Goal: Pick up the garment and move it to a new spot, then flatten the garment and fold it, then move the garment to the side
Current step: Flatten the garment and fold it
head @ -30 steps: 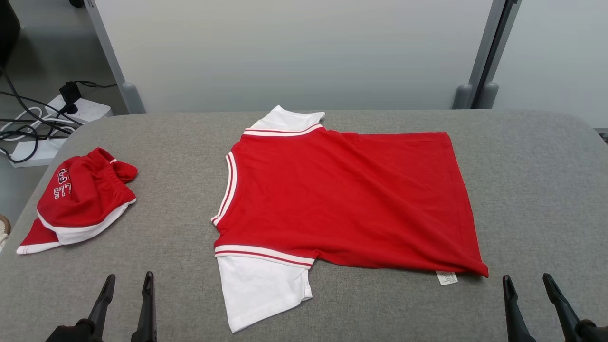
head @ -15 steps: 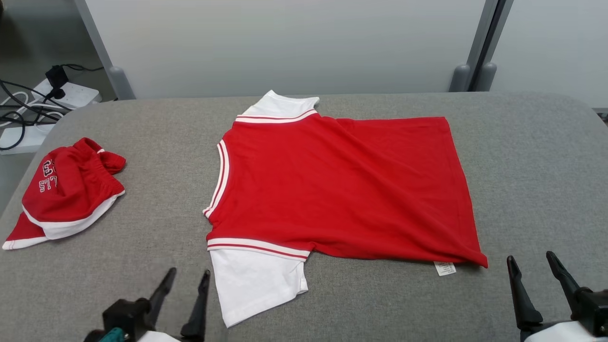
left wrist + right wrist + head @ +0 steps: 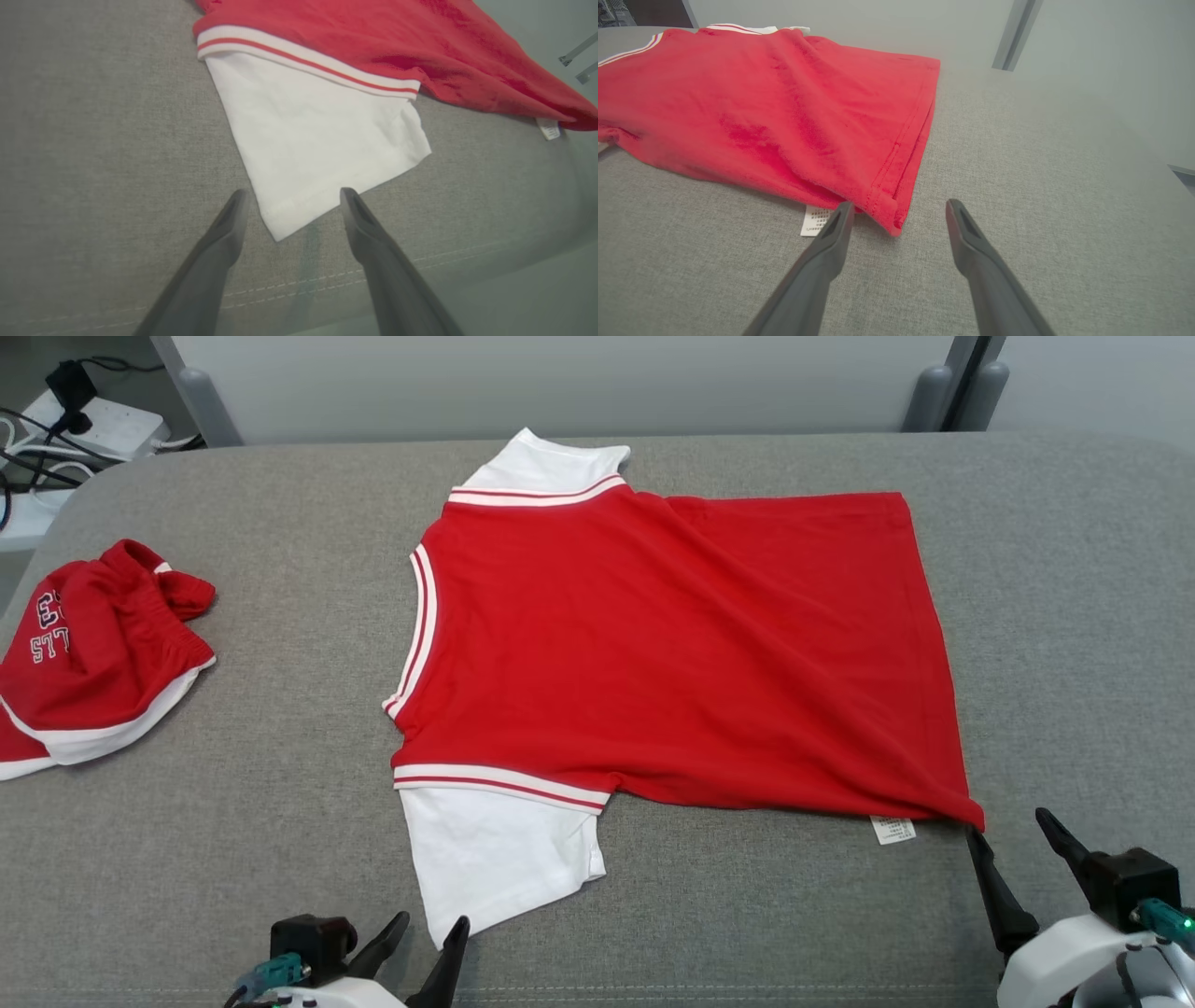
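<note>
Both grippers have closed in on the red garment [image 3: 672,644] lying flat on the grey table [image 3: 280,803]: left gripper [image 3: 432,921] now at the white sleeve [image 3: 499,854], right gripper [image 3: 1006,823] at the hem corner [image 3: 966,814], fingers wide apart, holding nothing.

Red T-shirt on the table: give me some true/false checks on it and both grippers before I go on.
1. The red T-shirt with white sleeves lies spread out on the grey fabric-covered table. True.
2. The left gripper is shut on the near white sleeve. False: it is open, with its fingertips on either side of the sleeve's corner.
3. The right gripper is open at the shirt's hem corner, beside the white care label. True.
4. The crumpled red and white garment lies on top of the T-shirt. False: it lies apart, at the table's left edge.
</note>
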Tool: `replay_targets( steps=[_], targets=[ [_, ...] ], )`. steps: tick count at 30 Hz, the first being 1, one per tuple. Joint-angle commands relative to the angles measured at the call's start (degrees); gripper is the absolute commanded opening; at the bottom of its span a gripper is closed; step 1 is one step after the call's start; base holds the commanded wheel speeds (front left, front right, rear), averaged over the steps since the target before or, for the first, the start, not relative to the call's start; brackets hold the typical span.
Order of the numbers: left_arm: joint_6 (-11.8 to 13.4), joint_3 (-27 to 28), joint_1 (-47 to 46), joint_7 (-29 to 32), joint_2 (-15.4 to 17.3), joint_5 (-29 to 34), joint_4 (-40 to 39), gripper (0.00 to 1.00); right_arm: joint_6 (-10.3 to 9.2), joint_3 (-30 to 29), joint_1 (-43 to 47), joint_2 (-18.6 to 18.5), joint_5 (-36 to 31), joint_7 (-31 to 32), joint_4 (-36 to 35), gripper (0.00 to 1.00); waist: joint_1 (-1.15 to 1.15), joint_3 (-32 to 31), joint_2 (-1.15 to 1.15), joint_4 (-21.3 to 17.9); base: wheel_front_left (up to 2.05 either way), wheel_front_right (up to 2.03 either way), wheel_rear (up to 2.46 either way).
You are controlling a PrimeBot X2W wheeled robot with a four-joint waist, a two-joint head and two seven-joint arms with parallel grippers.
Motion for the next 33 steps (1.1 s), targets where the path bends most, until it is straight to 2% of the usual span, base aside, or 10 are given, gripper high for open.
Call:
replay_targets(
  steps=[1,14,15,16,17,18,19,26,33],
  targets=[
    [-0.23,1.67,-3.42,0.27,0.78,-0.6,-1.26,1.0,0.23,1.6,-2.33,-1.52,0.33,-0.75,-0.29,1.0,0.0,1.06,0.0,-0.11,0.0,0.0,0.0],
    [0.16,0.78,-5.26,5.98,0.85,-3.52,1.02,1.0,0.23,7.92,-10.74,-2.68,1.76,-3.01,10.11,1.0,0.0,4.67,0.0,-0.33,0.0,0.0,0.0],
    [0.15,0.65,-5.4,6.44,0.88,-3.67,1.11,1.0,0.23,8.15,-11.24,-2.72,1.94,-3.02,10.77,0.93,0.0,5.02,0.0,-0.34,0.0,0.0,0.0],
    [0.13,0.69,-5.58,6.68,0.82,-4.03,1.15,0.89,0.23,8.4,-11.76,-2.77,2.01,-3.15,11.38,0.56,0.0,5.2,0.0,-0.34,0.0,0.0,0.0],
    [0.09,0.71,-5.75,6.96,0.73,-4.45,1.24,0.49,0.23,8.7,-12.21,-2.84,2.04,-3.22,12.12,0.42,0.0,5.32,0.0,-0.33,0.0,0.0,0.0],
    [0.06,0.65,-5.94,7.21,0.75,-4.65,1.27,0.0,0.23,8.96,-12.66,-2.83,2.23,-3.24,12.84,0.07,0.0,5.52,0.0,-0.35,0.0,0.0,0.0],
    [0.0,0.46,-6.15,7.7,0.74,-4.98,1.36,0.0,0.23,9.24,-13.13,-2.83,2.52,-3.32,13.4,0.0,0.0,5.74,0.0,-0.33,0.0,0.0,0.0],
    [-0.35,-0.06,-5.32,8.77,1.08,-7.29,-1.54,0.0,0.23,9.76,-12.44,-4.13,5.48,-3.86,14.18,0.0,0.0,5.98,0.0,0.34,0.0,0.0,0.0],
    [-0.27,0.57,-0.49,10.05,2.65,-9.21,-8.44,0.0,0.23,9.48,-7.69,-5.99,9.15,-3.06,9.0,0.0,0.0,5.12,0.0,0.81,0.0,0.0,0.0]
  ],
)
